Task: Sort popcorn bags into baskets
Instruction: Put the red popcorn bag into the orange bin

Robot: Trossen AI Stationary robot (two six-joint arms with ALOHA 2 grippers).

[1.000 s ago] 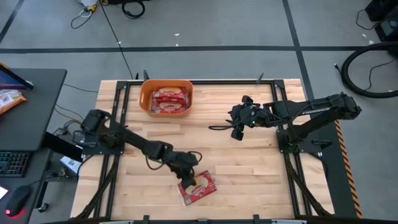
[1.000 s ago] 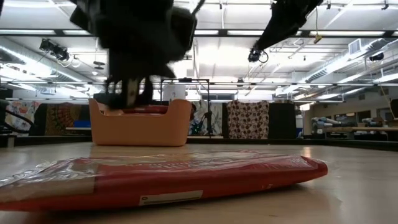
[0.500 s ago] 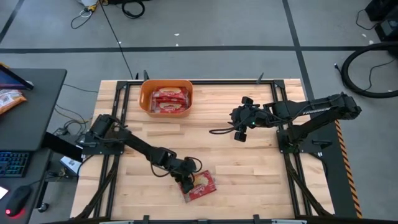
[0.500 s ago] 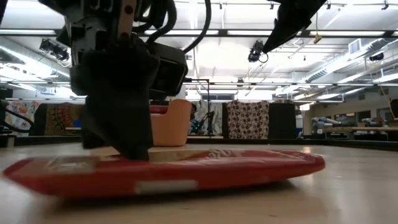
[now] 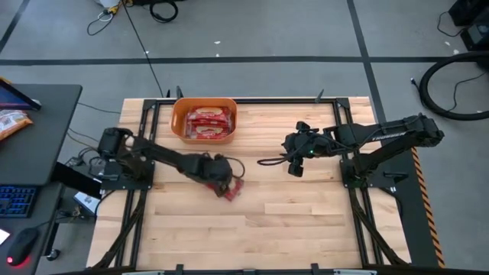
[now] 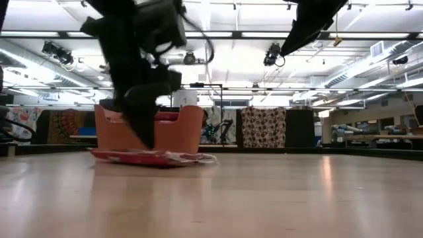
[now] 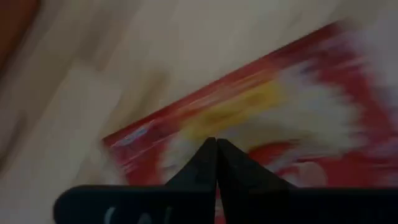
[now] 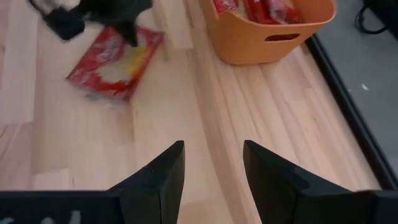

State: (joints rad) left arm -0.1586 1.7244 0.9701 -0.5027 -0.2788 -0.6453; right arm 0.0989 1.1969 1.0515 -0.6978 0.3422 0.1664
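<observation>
Flat red popcorn bag (image 5: 231, 188), pressed from above by left gripper's shut fingertips, looks light and floppy to us; right gripper (image 5: 293, 156) waits, fingers spread.

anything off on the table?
Nothing stands out. Left gripper is shut, its tips pressing on top of one popcorn bag short of the basket, which holds other bags. Right gripper hangs open, empty.

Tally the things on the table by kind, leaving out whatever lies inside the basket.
Loose popcorn bag: 1
Orange basket: 1
Grippers: 2, the left gripper on the bag, the right gripper waiting mid-table
Total: 4
</observation>
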